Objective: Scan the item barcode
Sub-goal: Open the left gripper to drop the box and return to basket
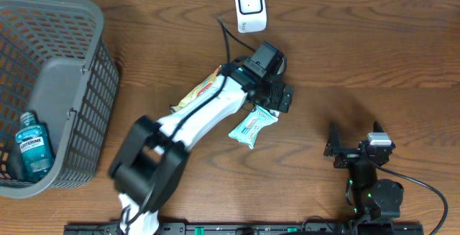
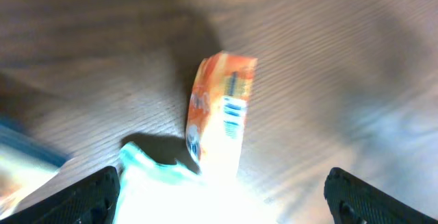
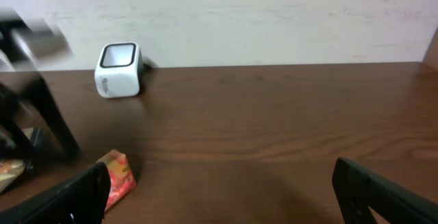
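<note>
Two robot arms work a brown wooden surface with a barcode scanner, a small white box, sitting at the top centre of the overhead frame near the far edge. The left arm reaches diagonally from the bottom left of that frame toward the middle. Its jaws are spread wide, and both dark fingertips sit in the bottom corners of its wrist view, gripping nothing. Between them, clear of both, an orange packet rests on the wood with a barcode panel facing the camera. Its lower end meets a teal packet, and glare washes out the area below. Overhead, the teal packet lies just below the left arm's head, which hides the orange packet. A yellow packet pokes out from beneath the arm. The right arm sits at the lower right, well apart from the items, its jaws also fully spread and empty. Its wrist camera catches the orange packet at lower left and the scanner beyond it against the wall. At the far left, a grey mesh basket holds a blue mouthwash bottle.
</note>
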Controlling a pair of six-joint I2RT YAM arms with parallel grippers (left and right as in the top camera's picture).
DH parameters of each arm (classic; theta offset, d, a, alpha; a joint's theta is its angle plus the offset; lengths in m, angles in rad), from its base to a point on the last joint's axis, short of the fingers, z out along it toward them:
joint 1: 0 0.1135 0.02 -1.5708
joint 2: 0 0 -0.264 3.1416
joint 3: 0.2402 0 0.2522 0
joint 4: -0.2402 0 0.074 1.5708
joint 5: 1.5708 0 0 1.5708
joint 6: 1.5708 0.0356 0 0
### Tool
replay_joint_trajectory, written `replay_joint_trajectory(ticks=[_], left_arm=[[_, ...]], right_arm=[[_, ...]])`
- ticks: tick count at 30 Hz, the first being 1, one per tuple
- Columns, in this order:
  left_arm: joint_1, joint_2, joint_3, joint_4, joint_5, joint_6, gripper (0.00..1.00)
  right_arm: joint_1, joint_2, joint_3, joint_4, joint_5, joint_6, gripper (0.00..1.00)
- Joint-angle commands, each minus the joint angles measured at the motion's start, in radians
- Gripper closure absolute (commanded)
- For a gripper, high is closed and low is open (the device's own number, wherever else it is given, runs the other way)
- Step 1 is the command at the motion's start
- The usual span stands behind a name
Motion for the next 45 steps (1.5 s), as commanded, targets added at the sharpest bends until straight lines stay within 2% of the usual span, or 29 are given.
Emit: replay_joint_trajectory(ticks=[1, 7, 12, 15, 17, 20, 23, 28, 31, 34, 40, 45], left_arm=[[0.002, -0.166, -0.001, -0.024, -0.088, 0.027, 0.04], [0.002, -0.449, -0.001, -0.041, -0.219, 0.114, 0.04], [0.002, -0.690, -0.001, -0.001, -0.509, 0.181, 0.04], [0.002, -0.801, -0.001, 0.081, -0.667, 0.275, 0.04], [0.002, -0.861, -0.001, 0.198, -0.745, 0.402, 0.04], [0.002, -0.927, -0.001, 0.361, -0.817, 0.580, 0.04], [0.002, -0.970, -0.001, 0.433, -0.898, 0.706, 0.04], [0.003, -0.991, -0.001, 0.438, -1.107, 0.870, 0.04], [0.034, -0.980, -0.001, 0.439, -1.246, 0.917, 0.04], [0.125, -0.977, -0.001, 0.446, -1.267, 0.879, 0.04], [0.440, -0.945, -0.001, 0.416, -1.361, 0.610, 0.03], [0.719, -0.888, -0.001, 0.207, -1.324, 0.305, 0.02]], right_arm=[[-0.010, -0.005, -0.001, -0.004, 0.005, -0.011, 0.01], [-0.010, -0.005, -0.001, -0.004, 0.005, -0.011, 0.01], [-0.010, -0.005, -0.001, -0.004, 0.005, -0.011, 0.01], [-0.010, -0.005, -0.001, -0.004, 0.005, -0.011, 0.01], [-0.010, -0.005, -0.001, -0.004, 0.005, -0.011, 0.01], [-0.010, -0.005, -0.001, -0.004, 0.005, -0.011, 0.01], [-0.010, -0.005, -0.001, -0.004, 0.005, -0.011, 0.01], [-0.010, -0.005, -0.001, -0.004, 0.005, -0.011, 0.01], [-0.010, -0.005, -0.001, -0.004, 0.005, -0.011, 0.01], [-0.010, -0.005, -0.001, -0.004, 0.005, -0.011, 0.01], [-0.010, -0.005, -0.001, -0.004, 0.005, -0.011, 0.01], [-0.010, -0.005, -0.001, -0.004, 0.005, -0.011, 0.01]])
